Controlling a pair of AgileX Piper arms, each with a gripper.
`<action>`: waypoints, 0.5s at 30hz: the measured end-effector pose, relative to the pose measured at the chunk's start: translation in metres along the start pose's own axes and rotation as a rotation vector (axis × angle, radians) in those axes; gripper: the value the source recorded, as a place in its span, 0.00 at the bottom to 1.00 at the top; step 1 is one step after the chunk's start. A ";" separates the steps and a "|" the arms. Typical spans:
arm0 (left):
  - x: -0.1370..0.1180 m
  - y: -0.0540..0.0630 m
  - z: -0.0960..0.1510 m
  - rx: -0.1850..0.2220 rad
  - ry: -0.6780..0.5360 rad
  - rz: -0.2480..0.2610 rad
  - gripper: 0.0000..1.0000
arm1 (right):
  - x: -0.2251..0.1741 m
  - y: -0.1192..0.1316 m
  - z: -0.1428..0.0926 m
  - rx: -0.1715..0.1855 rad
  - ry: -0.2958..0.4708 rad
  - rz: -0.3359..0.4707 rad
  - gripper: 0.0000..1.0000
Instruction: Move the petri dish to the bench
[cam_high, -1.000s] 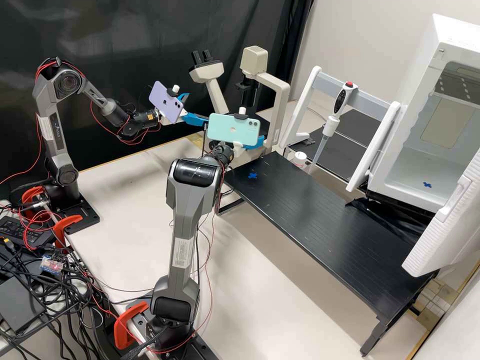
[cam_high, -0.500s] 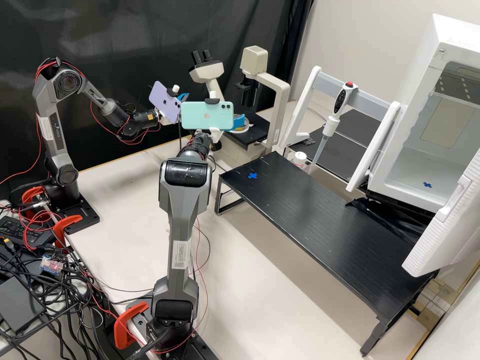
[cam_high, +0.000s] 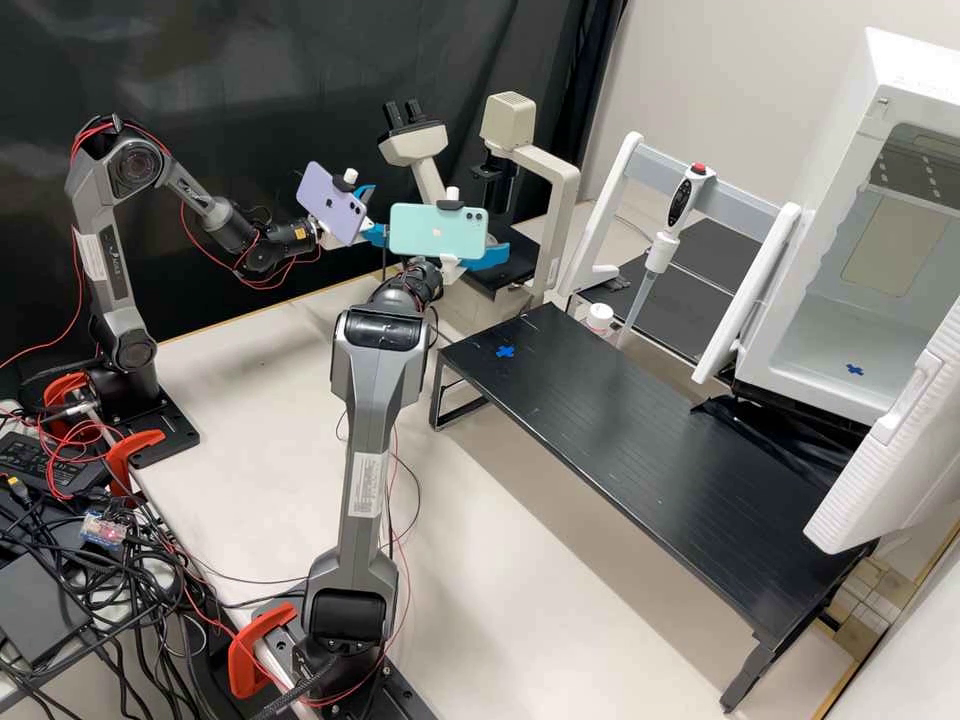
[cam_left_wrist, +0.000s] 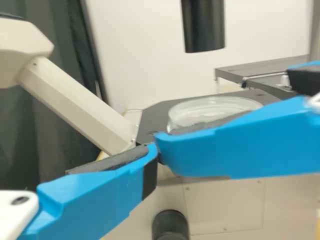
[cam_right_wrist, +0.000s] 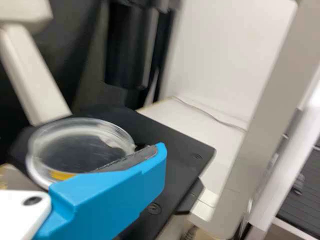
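Blue-fingered, the right hand stands wide and holds nothing; one of its fingers lies close by the near rim of the clear petri dish, though whether they touch I cannot tell. The dish sits on the black microscope stage. Taking hold looks to be the step in hand. Done well, it brings the pads level with the low side wall, one to each side, then closes softly; pinched at one edge, so shallow a dish could tip or skid. Lift straight, minding the dark tube above and the left arm near by, then carry it level towards the black platform, where the blue cross may well mark the place.

The right wrist view looks down into the dish and catches a yellow patch at its near edge. The left wrist view takes it from lower, giving the side wall and the pale base under the stage. The high view gives the route, with the platform standing over the pale worktop.
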 end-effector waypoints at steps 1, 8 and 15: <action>0.000 0.000 0.000 0.000 0.000 0.000 1.00 | 0.002 0.000 0.002 -0.001 -0.006 0.000 1.00; 0.000 0.000 0.000 0.000 0.000 0.000 1.00 | 0.014 -0.003 0.005 0.013 -0.025 -0.014 0.00; 0.000 0.000 0.000 0.000 0.000 0.000 1.00 | 0.016 -0.003 0.003 0.017 -0.022 -0.022 0.00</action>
